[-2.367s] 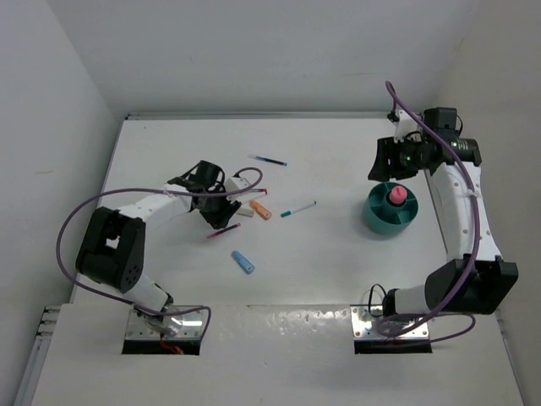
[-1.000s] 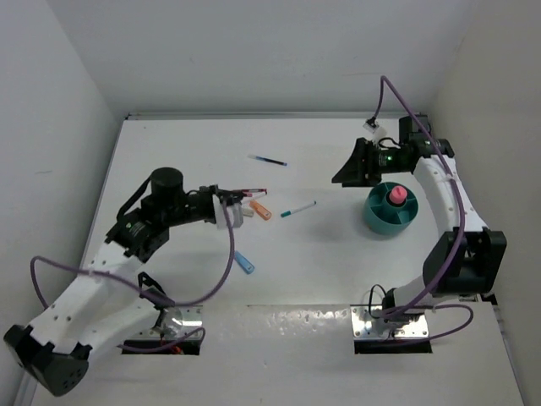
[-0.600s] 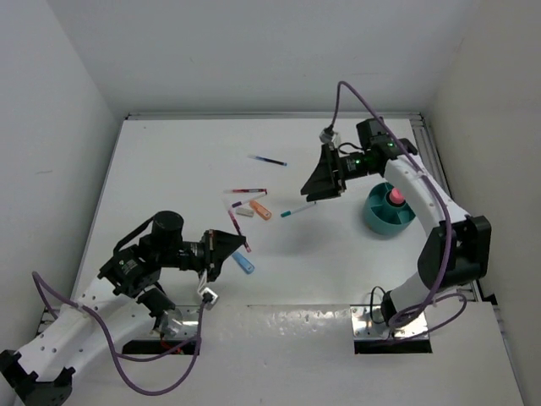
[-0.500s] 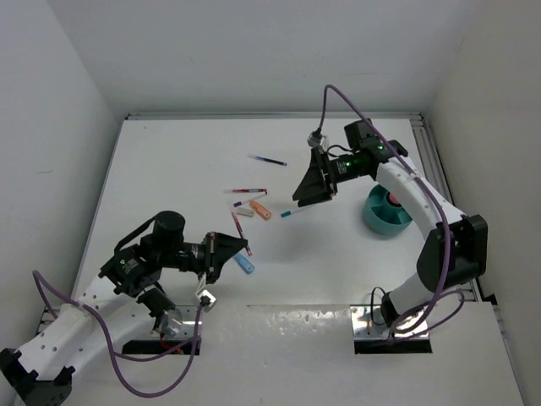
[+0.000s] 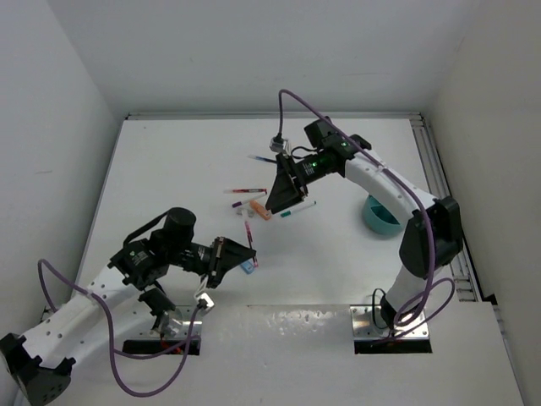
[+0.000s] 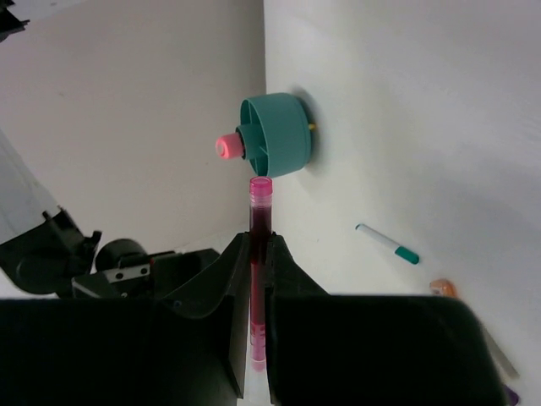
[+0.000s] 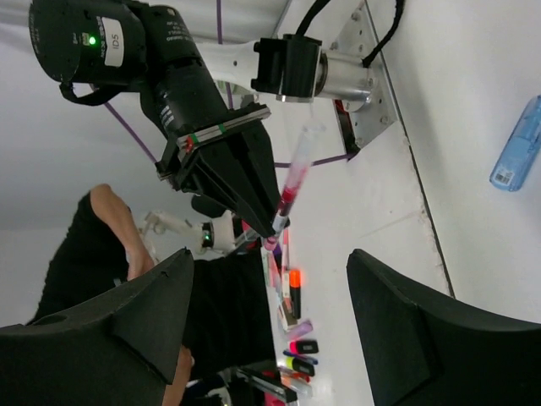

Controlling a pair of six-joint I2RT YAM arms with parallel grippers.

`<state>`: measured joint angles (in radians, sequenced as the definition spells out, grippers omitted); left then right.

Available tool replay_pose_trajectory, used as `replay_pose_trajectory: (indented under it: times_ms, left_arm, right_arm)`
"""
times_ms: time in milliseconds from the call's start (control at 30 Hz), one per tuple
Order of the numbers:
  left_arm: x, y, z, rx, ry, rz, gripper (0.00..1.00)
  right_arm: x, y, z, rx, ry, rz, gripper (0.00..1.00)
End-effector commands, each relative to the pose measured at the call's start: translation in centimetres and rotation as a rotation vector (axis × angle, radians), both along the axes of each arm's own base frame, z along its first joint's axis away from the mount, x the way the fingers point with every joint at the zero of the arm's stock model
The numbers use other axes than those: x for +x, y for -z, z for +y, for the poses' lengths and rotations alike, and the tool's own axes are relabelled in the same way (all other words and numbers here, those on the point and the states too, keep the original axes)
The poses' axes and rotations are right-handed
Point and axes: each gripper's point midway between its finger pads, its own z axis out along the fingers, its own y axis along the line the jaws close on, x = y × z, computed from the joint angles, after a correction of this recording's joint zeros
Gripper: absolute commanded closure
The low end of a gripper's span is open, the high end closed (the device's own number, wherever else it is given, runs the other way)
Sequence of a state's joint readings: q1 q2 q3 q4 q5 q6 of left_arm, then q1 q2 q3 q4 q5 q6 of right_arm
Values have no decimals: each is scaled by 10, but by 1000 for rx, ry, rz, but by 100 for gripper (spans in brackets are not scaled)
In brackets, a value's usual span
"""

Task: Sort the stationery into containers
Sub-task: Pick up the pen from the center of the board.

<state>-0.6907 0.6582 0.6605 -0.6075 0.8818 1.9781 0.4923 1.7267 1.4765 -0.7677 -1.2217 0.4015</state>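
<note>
Top external showed the left gripper [image 5: 248, 251] high over the near left of the white table [image 5: 169, 169]. Its fingers were pressed together on a thin red pen [image 5: 248, 233], which stuck out past the tips. A short blue plastic stick [image 5: 248, 267] lay just beside those tips. The right gripper [image 5: 284, 203] hung over the middle of the table, close to a thin white pen with a teal cap [image 5: 297, 206] and near a short orange stick [image 5: 261, 211]. A second red pen [image 5: 245, 191] lay a little farther back. A thin blue pen [image 5: 260, 158] lay farther back again, partly hidden behind the right arm. The round teal plastic organiser cup [image 5: 382, 222] stood at the right, half covered by that arm and well apart from both grippers.

Left wrist showed the thin red pen [image 6: 258, 279] clamped between two dark fingers [image 6: 228, 279], its pink end aimed towards the organiser cup [image 6: 279, 135]. A fat pink marker [image 6: 226, 145] stood in the cup; I could not tell which compartment. The teal-capped pen [image 6: 387, 244] and the orange stick [image 6: 441, 288] lay on the table in between.

Right wrist showed that gripper's own fingers [image 7: 144, 330] spread wide apart. Beyond them the left gripper [image 7: 275, 218] pinched the thin red pen [image 7: 292, 186] clear of the table. The blue stick [image 7: 516, 144] lay flat on the table at the right edge of the view.
</note>
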Motion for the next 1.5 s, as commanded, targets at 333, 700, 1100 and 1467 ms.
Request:
replay_pose_trajectory:
  times_ms: [333, 700, 1100, 1467]
  left_arm:
    - [-28, -40, -23, -134, 357, -579, 100]
    - [-30, -37, -29, -146, 370, -578, 100]
    - [-17, -24, -34, -113, 353, -660, 100]
    - [-16, -33, -29, -162, 285, -631, 2]
  right_arm:
    - [-6, 13, 26, -41, -60, -63, 29]
    - [-3, 24, 38, -97, -80, -136, 36]
    - [-28, 21, 46, -94, -157, -163, 70]
    - [11, 5, 21, -98, -45, -251, 100]
